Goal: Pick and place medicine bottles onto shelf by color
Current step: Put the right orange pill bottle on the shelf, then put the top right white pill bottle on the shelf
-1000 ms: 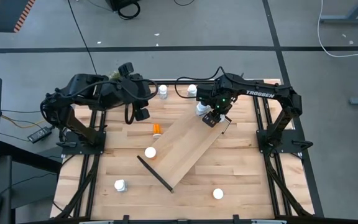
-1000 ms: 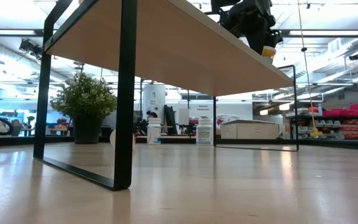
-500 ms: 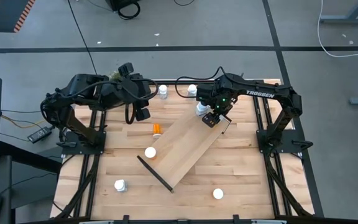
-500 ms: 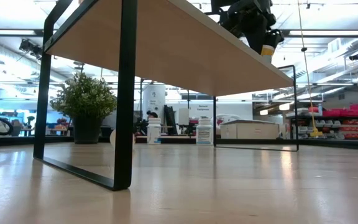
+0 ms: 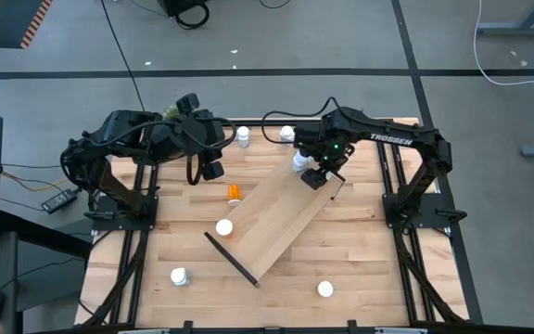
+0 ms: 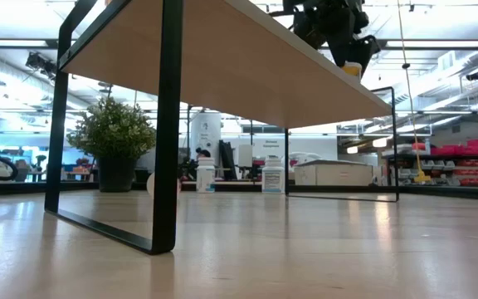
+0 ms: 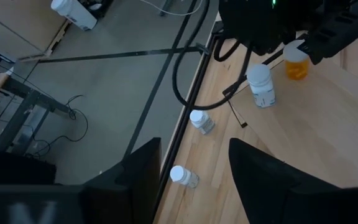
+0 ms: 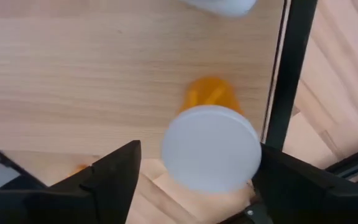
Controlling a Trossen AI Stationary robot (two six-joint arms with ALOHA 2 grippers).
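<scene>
My right claw (image 8: pixel 191 180) hangs open around an orange bottle (image 8: pixel 211 146), fingers clear of its cap. It stands upright, long axis vertical, cap up, at the shelf's (image 5: pixel 281 215) upper-right end. My left claw (image 5: pixel 213 158) waits half open, empty, at upper left.

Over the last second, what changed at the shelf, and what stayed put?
The right gripper spread its fingers apart from the orange bottle it set on the shelf near the end rail, and began lifting away; the bottle stands upright there, released. The left gripper hangs over the table's far left edge, unmoved. The white bottle beside the orange one and the loose bottles on the table did not shift.
</scene>
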